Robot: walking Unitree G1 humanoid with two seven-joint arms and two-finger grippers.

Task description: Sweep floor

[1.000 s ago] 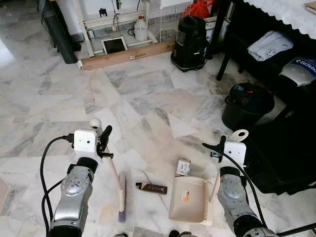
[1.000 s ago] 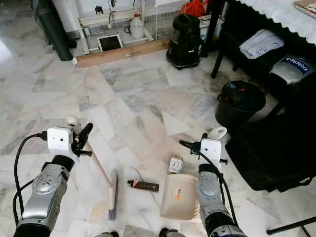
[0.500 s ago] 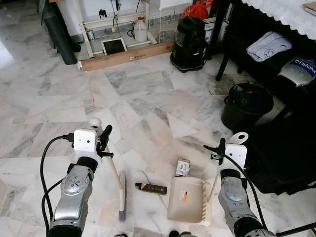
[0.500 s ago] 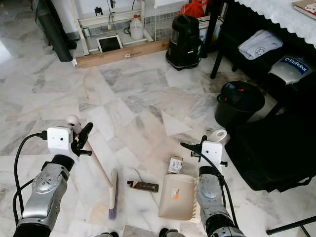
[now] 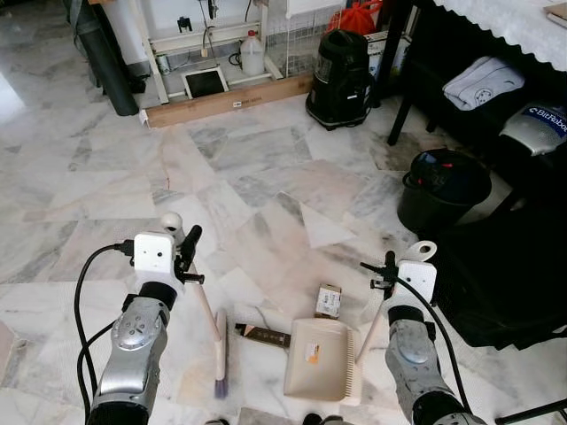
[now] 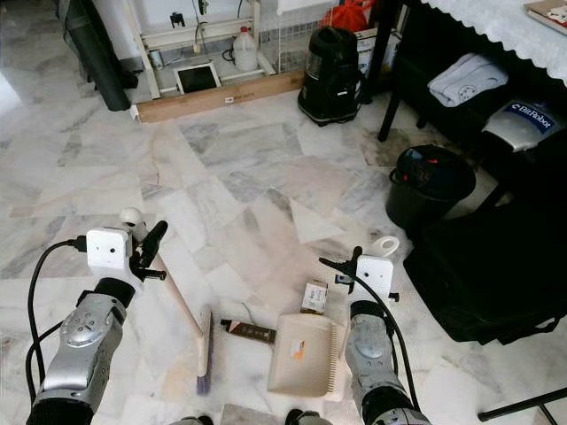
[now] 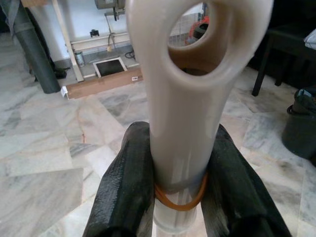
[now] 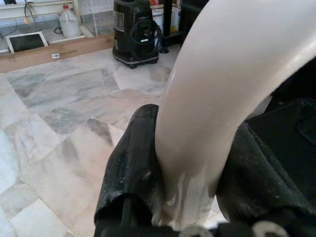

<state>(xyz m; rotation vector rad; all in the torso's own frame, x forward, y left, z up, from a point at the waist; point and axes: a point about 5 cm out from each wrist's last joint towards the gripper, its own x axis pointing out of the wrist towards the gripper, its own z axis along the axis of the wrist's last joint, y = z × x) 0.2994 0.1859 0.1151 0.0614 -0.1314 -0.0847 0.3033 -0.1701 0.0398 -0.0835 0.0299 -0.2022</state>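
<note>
My left gripper [image 5: 180, 241] is shut on the cream handle of a hand brush [image 5: 220, 352], whose bristled head rests on the marble floor; the wrist view shows both black fingers [image 7: 131, 182] clamped on that handle. My right gripper [image 5: 398, 267] is shut on the handle of a cream dustpan [image 5: 317, 370] lying flat on the floor, with its fingers [image 8: 136, 163] pressed to the handle. A dark brown wrapper [image 5: 257, 334] lies between brush and pan, its right end touching the pan's left edge. A small box [image 5: 329, 301] sits just beyond the pan.
A black bin [image 5: 443, 186] stands to the right and a black bag [image 5: 514, 283] beside my right arm. A black vacuum [image 5: 341, 75], a wooden board [image 5: 230, 99] and a white jug [image 5: 253, 53] line the far side. Open marble floor lies ahead.
My right gripper has slid the dustpan to the left, up against the wrapper, which has shifted slightly left. The left arm and brush have stayed put.
</note>
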